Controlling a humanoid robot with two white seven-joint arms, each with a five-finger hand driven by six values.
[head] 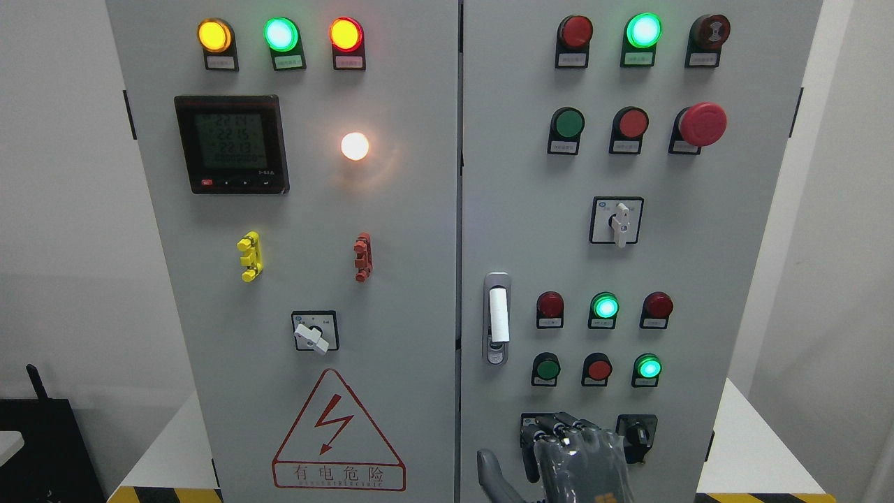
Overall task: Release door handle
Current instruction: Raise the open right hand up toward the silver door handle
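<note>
**Bottom edge, right of centre.** Right robot hand (576, 457), grey-gloved, back towards the camera. Thumb splayed to the left, fingers apparently loosely bent and empty, though the fingertips are hard to read against the panel. Clear of the handle, below it and slightly to its right. Left robot hand absent from the view.

**Just behind the fingers.** Black rotary knob (637, 436) and a second dark switch, partly hidden. Liable to be knocked by any careless withdrawal.

**Lower corners.** White surface (758, 454) carrying the cabinet, edged with hazard tape (164, 494).

**Centre, slightly low.** Door handle (496, 316): a white upright lever set in a grey recessed plate on the left edge of the right-hand door, lying flush, with a key lock at its foot. Judged rigid, smooth, light to move and not fragile. Best taken at the middle of the white grip, fingers hooked behind it. Somewhat slippery, by the look of its plain finish.

**Right of the handle.** Two rows of push buttons (598, 368), close by and easy to brush.

**Left door.** Warning triangle (338, 433), white selector switch (313, 335), yellow clip (249, 256) and red clip (362, 257).

**Upper frame.** Digital meter (231, 144), emergency stop (702, 124), lit indicator lamps (281, 33).
</note>
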